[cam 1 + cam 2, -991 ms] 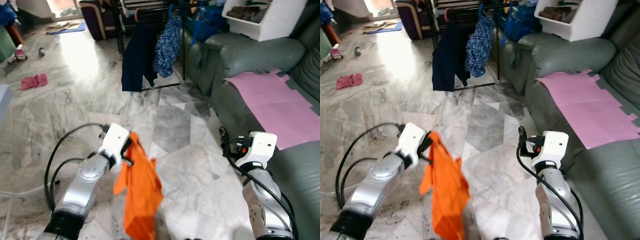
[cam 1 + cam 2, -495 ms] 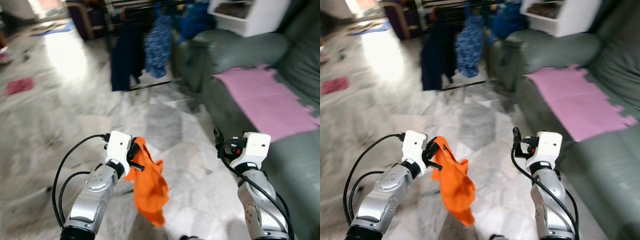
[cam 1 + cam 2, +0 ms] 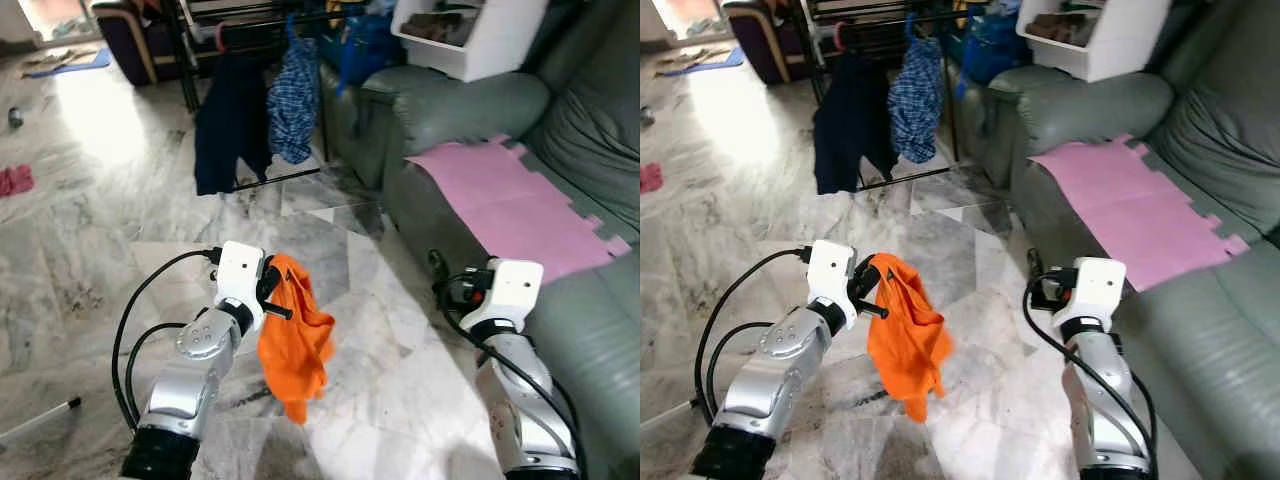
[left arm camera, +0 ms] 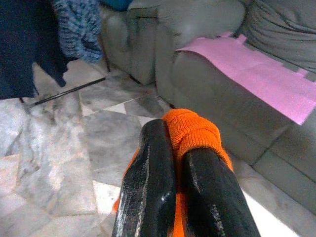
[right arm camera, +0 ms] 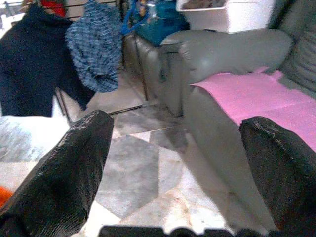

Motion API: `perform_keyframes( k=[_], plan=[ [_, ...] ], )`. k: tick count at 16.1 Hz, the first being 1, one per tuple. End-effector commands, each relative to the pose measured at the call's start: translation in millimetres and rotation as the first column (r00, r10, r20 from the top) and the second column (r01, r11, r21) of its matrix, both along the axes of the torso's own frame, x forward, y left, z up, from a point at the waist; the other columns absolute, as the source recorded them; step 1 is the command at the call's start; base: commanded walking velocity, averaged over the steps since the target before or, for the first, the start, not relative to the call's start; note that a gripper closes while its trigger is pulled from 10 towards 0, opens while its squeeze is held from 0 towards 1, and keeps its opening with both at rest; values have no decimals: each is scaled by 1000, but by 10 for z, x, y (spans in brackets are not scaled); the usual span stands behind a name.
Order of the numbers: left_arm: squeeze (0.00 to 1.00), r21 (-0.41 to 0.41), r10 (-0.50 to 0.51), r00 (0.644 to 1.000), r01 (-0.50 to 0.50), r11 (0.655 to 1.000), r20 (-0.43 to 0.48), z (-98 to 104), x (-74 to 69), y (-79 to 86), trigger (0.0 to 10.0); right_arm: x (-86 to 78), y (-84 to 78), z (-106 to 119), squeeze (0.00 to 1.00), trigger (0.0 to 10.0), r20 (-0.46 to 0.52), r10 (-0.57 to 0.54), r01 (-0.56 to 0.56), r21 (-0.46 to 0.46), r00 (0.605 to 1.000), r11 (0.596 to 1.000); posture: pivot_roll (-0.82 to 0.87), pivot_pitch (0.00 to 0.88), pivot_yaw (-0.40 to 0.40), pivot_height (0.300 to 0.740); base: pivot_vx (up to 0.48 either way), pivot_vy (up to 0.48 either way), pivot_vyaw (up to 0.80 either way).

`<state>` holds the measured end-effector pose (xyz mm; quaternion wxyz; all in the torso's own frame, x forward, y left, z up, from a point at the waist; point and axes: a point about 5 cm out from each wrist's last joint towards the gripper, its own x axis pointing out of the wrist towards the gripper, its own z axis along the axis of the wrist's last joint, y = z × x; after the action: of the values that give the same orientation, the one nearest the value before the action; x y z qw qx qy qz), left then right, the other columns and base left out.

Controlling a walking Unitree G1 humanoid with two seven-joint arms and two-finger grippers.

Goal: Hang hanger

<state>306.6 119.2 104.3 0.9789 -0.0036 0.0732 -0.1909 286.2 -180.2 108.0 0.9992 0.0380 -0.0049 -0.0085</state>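
Note:
My left gripper (image 3: 272, 298) is shut on an orange garment (image 3: 295, 340) that hangs limp from its fingers above the marble floor; the left wrist view shows the orange cloth (image 4: 192, 131) pinched between the two black fingers (image 4: 153, 173). I cannot make out a hanger in the orange cloth. My right gripper (image 3: 440, 275) is held up at the right, near the sofa front; its fingers (image 5: 74, 168) stand wide apart in the right wrist view, with nothing between them. A dark clothes rack (image 3: 250, 15) stands ahead with a navy garment (image 3: 228, 125) and a blue checked shirt (image 3: 293, 95) hanging on it.
A grey-green sofa (image 3: 470, 110) runs along the right, with a pink mat (image 3: 505, 195) on its seat and a white bin (image 3: 465, 35) on its arm. A dark armchair (image 3: 130, 45) stands far left. Red cloth (image 3: 12, 180) lies on the floor at left.
The camera has swung and moved nearer the rack and sofa. My left gripper has moved level with the orange garment, which now hangs more bunched. The right gripper holds much the same pose.

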Motion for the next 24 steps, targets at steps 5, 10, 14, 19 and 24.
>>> perform_keyframes(
  k=[5,10,14,19,24],
  plan=[
    [0,5,37,999,-37,999,29,58,114,2,10000,7,1,2,0,10000,-2,7,-7,-12,1000,1000,-46,77,5,740,303,0,-220],
    [0,0,26,999,-26,1000,35,56,153,-93,10000,22,14,14,0,10000,3,12,-12,-13,1000,1000,-49,72,7,740,348,0,-620],
    [0,-7,35,999,-35,999,31,44,180,-110,10000,-4,4,7,0,10000,2,16,-16,-18,1000,1000,-58,75,11,740,371,0,-227],
    [0,1,65,998,-65,998,27,23,199,-60,10000,-39,25,17,0,10000,14,50,-49,-24,999,999,-59,79,12,740,317,337,142],
    [0,4,103,995,-103,995,16,0,202,-17,10000,-57,42,15,0,10000,18,64,-64,-26,998,998,-58,80,12,740,168,402,467]
  ],
)
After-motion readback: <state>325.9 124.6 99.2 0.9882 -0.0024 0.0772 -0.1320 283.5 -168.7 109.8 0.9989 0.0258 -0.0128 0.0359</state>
